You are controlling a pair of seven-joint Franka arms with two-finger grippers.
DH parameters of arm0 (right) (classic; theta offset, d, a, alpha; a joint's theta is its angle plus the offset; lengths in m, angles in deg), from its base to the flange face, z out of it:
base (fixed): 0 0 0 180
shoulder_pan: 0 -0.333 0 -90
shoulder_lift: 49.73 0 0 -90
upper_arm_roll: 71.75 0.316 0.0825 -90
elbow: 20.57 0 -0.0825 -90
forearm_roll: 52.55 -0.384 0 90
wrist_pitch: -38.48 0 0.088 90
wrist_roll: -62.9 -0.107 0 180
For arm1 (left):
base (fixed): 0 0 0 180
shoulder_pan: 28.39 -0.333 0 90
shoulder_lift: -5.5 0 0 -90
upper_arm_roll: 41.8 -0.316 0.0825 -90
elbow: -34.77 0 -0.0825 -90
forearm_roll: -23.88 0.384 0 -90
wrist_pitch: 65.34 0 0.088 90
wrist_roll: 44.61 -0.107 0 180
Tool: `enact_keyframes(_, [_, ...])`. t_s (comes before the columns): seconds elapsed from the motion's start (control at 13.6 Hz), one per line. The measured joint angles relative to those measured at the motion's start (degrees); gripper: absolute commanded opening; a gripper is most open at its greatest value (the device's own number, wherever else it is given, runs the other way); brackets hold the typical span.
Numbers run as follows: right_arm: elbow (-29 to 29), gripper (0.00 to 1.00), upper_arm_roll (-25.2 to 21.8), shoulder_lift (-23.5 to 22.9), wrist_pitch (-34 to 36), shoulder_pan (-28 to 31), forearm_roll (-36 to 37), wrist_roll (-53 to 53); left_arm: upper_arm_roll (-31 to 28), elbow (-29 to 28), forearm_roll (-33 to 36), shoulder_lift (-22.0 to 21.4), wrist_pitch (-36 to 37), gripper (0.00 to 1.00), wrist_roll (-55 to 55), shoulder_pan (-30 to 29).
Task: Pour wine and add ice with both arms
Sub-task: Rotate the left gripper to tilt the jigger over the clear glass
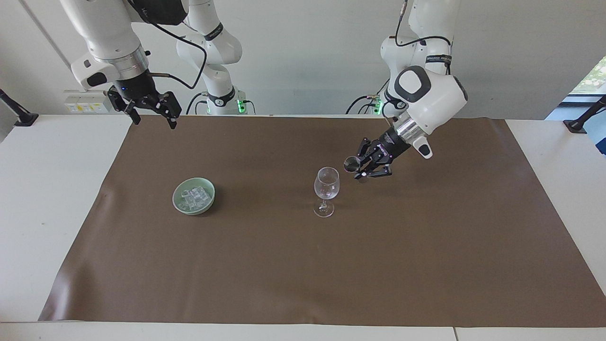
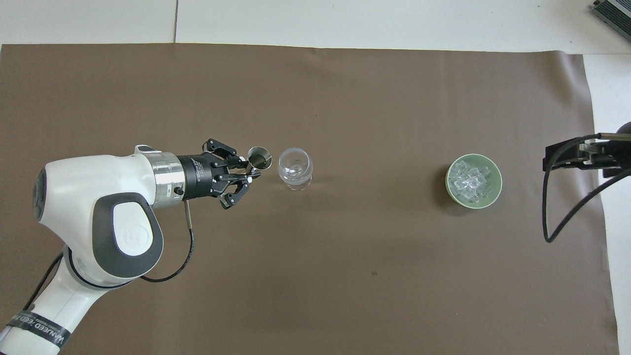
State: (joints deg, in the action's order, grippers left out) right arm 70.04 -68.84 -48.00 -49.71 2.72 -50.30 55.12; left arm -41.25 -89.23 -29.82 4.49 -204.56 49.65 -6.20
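Ice: I see the clear cubes (image 1: 193, 197) piled in a green bowl (image 1: 209, 201), toward the right arm's end of the brown mat (image 1: 303, 265), about midway between the mat's robot edge and its outer edge.
Bowl: it sits flat on the mat, well apart from the glass, nothing touching it.
Wine glass: the stemmed glass (image 1: 326, 189) stands upright near the middle of the mat, a little toward the left arm's end; I cannot tell whether it holds any liquid.
Metal cup: a small steel cup (image 1: 352, 164) is held mouth up, tilted a little, its mouth just beside the rim of the glass, on the side of the left arm's end.
Left claw: my left gripper (image 1: 363, 171) is in the air over the mat beside the glass, its fingertips pinched tight on the cup, the arm slanting down from its base.
Right claw: my right gripper (image 1: 151, 116) waits in the air over the mat's edge at the right arm's end, fingers spread wide with nothing in them.
Table: the white table (image 1: 42, 199) carries the mat.
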Motion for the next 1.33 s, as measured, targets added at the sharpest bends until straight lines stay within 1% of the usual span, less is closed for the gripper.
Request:
enact_keyframes(0.44, [0.0, 1.0, 0.0, 0.0, 0.0, 0.0, 0.0, 0.0, 0.4, 1.2, 2.0, 0.0, -0.3, 0.0, 3.2, 0.5])
enact_keyframes(0.66, [0.0, 1.0, 0.0, 0.0, 0.0, 0.0, 0.0, 0.0, 0.4, 1.9, 7.4, 0.0, -0.3, 0.0, 7.3, 1.1])
enact_keyframes(1.03, [0.0, 1.0, 0.0, 0.0, 0.0, 0.0, 0.0, 0.0, 0.5, 2.3, 13.5, 0.0, -0.3, 0.0, 11.4, 3.0])
enact_keyframes(1.33, [0.0, 1.0, 0.0, 0.0, 0.0, 0.0, 0.0, 0.0, 0.5, 2.6, 18.5, 0.0, -0.3, 0.0, 13.5, 3.1])
